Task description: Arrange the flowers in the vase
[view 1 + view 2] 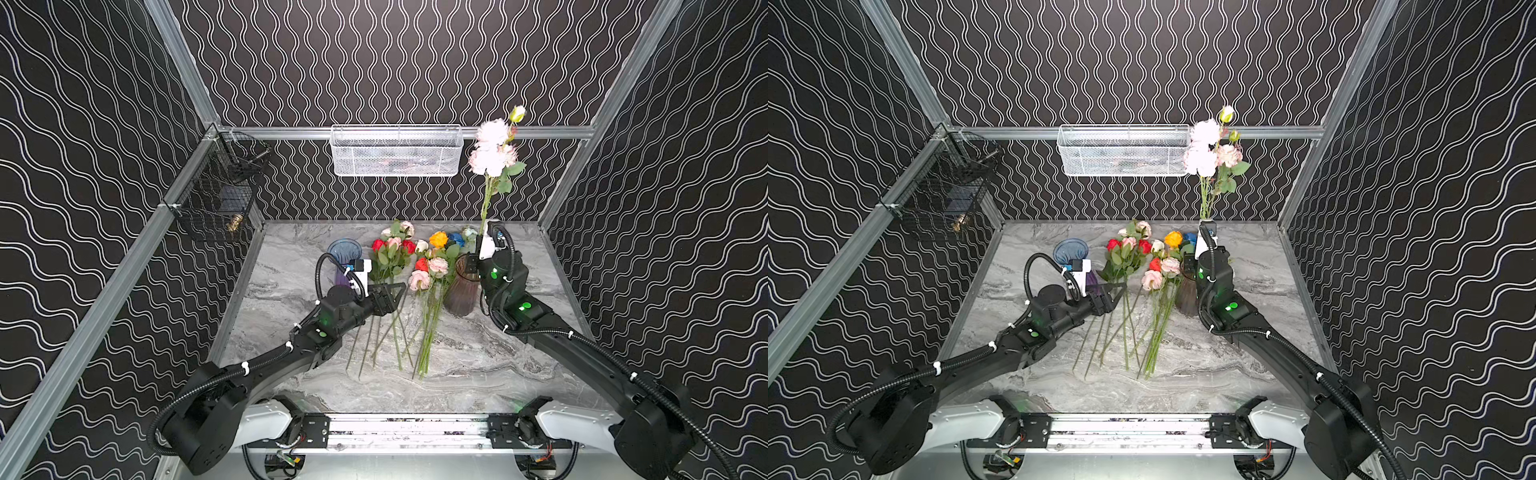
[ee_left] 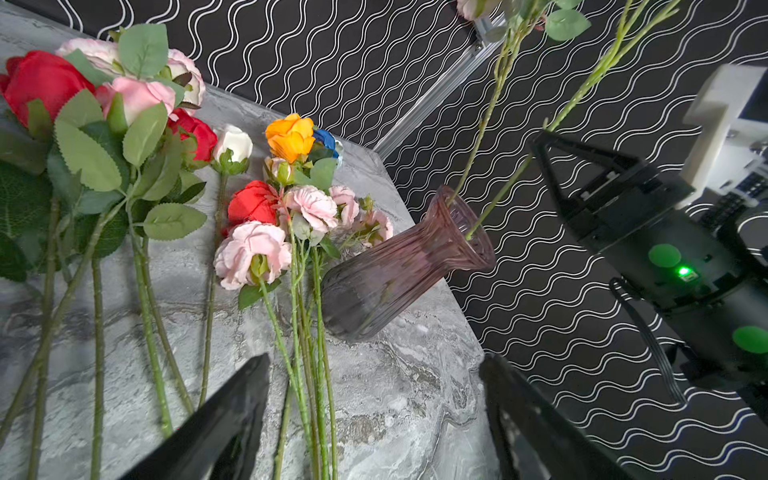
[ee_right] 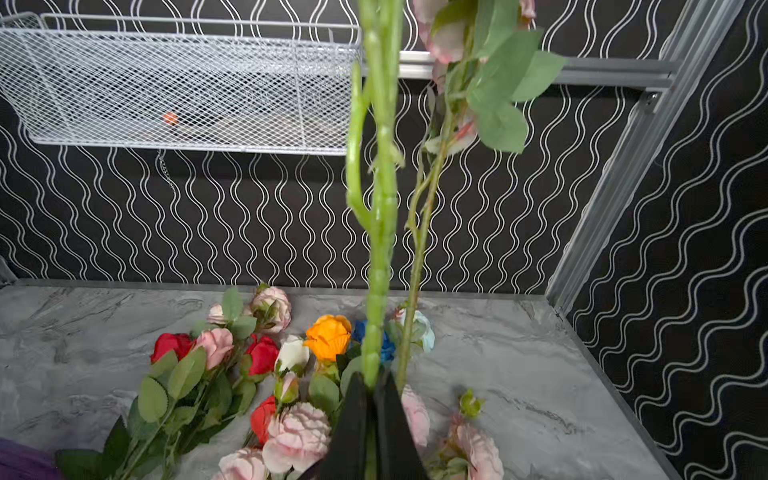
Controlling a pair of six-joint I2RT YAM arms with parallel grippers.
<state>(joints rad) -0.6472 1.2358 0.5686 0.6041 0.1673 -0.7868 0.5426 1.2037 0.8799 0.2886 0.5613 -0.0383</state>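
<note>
The smoky purple glass vase [image 1: 460, 293] [image 1: 1185, 297] [image 2: 399, 266] stands on the right of the marble table. My right gripper [image 1: 483, 237] [image 1: 1202, 225] [image 3: 374, 384] points nearly level above its mouth, shut on a thick green stem. That stem carries tall pale pink flowers [image 1: 492, 149] [image 1: 1204, 153]. In the left wrist view two stems run down into the vase mouth. More flowers [image 1: 419, 266] [image 1: 1152, 266] [image 2: 253, 245] [image 3: 291, 432] lie flat in the middle: red, pink, white, orange and blue. My left gripper [image 1: 395, 297] [image 1: 1116, 296] [image 2: 374, 361] hovers open over their stems, holding nothing.
A blue-purple glass vase [image 1: 344, 249] [image 1: 1070, 248] stands behind the left wrist. A white mesh basket [image 1: 395, 151] [image 3: 178, 87] hangs on the back wall. A black wire basket [image 1: 220, 195] hangs at the left rail. Aluminium rails edge the table.
</note>
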